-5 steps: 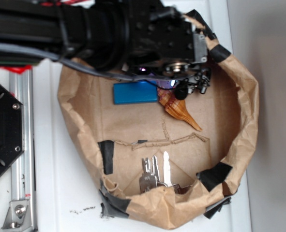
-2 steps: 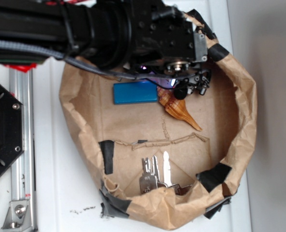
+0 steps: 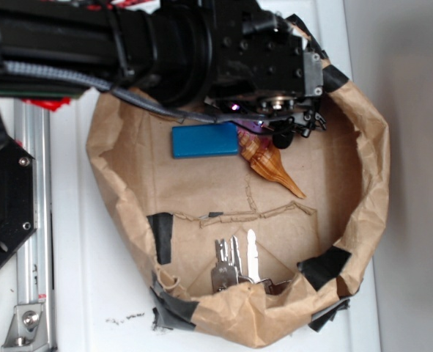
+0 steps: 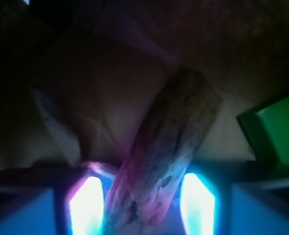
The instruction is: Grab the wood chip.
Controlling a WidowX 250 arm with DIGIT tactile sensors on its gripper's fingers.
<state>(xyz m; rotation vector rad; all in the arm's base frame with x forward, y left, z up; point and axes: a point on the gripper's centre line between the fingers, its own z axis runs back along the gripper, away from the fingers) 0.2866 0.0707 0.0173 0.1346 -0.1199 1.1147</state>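
Observation:
In the wrist view the wood chip (image 4: 168, 156), a rough brown streaked piece, runs diagonally between my two glowing fingertips. My gripper (image 4: 142, 205) is shut on its near end, with a pad close against each side. In the exterior view my gripper (image 3: 295, 128) sits low at the back of the brown paper bag (image 3: 374, 169), just right of the blue block (image 3: 205, 139) and above the seashell (image 3: 271, 165). There the black arm hides the chip.
A bunch of keys (image 3: 234, 264) lies at the bag's near side. The bag's crumpled walls carry black tape patches (image 3: 161, 238). A metal rail (image 3: 33, 220) stands left of the bag. A green shape (image 4: 274, 129) shows at the wrist view's right.
The arm and gripper have shifted slightly to the right, and the arm looks a little larger. The blue block, seashell and keys have not moved.

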